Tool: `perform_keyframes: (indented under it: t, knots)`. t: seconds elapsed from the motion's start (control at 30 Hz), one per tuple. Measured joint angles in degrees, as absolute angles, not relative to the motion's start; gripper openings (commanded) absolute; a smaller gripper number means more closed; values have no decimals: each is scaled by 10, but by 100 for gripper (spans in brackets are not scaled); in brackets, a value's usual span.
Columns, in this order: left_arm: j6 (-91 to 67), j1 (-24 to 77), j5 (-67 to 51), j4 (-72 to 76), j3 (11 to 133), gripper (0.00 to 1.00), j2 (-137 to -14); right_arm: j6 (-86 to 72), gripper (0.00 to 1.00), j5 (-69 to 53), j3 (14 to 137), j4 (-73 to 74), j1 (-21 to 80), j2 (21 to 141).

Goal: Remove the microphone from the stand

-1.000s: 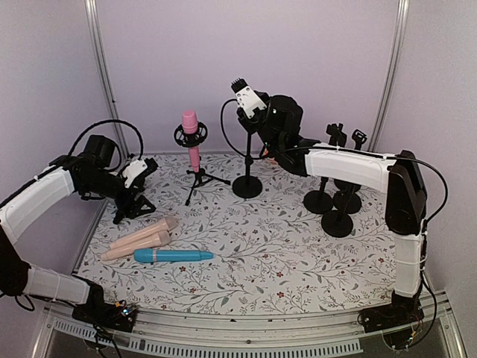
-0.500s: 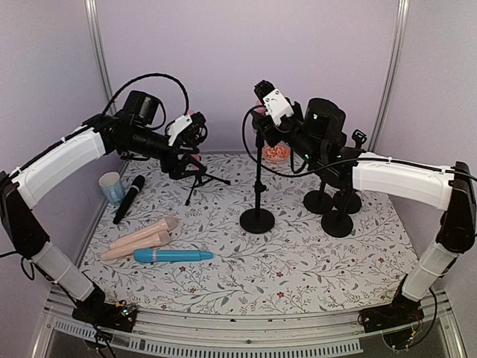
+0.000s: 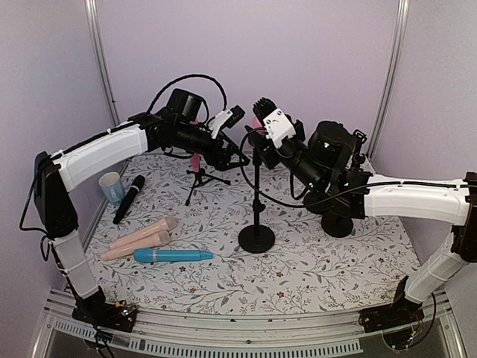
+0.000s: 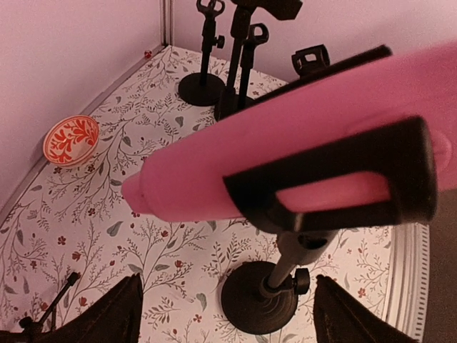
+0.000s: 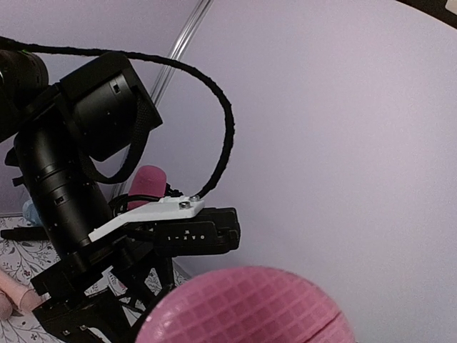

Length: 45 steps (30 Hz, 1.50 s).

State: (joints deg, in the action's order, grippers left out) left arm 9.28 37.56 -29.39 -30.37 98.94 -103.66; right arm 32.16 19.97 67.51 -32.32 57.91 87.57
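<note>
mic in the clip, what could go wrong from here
The clip wraps the mic closely, so a pull may drag the stand, which only the right gripper seems to steady. The open left gripper is not yet around the mic and could catch the clip.

- Left gripper (image 3: 238, 153): swung from the far left, past the tripod (image 3: 200, 177), across to the head of the stand (image 3: 256, 195).
- Stand, with its pink microphone (image 4: 214, 171), in the right gripper (image 3: 267, 145): drawn from back centre toward the front.
- Cup (image 3: 111, 187) and black microphone (image 3: 128, 199): uncovered by the left arm's departure.
</note>
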Motion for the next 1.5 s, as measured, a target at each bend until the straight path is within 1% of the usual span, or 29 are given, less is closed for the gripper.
perform_keyframes:
  t: [0.2, 0.43, 0.6, 0.77, 0.83, 0.87, 0.97, 1.0, 1.03, 1.13, 1.27, 1.5]
  knots:
    - [26, 376, -333, -277, 981, 77, -1042, 332, 8, 233, 670, -355, 587, 884]
    - [-10, 377, -422, -255, 979, 72, -1044, 348, 6, 252, 670, -405, 594, 906]
    - [-22, 380, -459, -246, 979, 63, -1062, 355, 6, 254, 670, -425, 597, 915]
    - [-32, 381, -472, -243, 982, 50, -1084, 362, 6, 254, 670, -439, 604, 922]
    - [-36, 381, -475, -242, 986, 43, -1092, 365, 6, 254, 670, -440, 607, 922]
    - [-35, 380, -480, -242, 989, 37, -1096, 368, 6, 254, 670, -441, 609, 922]
    - [-36, 376, -494, -241, 993, 12, -1100, 372, 6, 255, 670, -442, 615, 922]
    - [-31, 375, -493, -241, 993, 7, -1100, 375, 5, 262, 670, -449, 616, 922]
    - [-12, 375, -489, -231, 995, 4, -1100, 375, 5, 264, 670, -451, 615, 922]
    - [-21, 376, -500, -233, 1004, 0, -1102, 382, 5, 265, 668, -469, 614, 922]
    - [-18, 377, -499, -238, 1018, 0, -1107, 407, 5, 267, 654, -482, 619, 915]
    - [-3, 382, -501, -229, 1074, 0, -1156, 467, 5, 290, 629, -475, 623, 888]
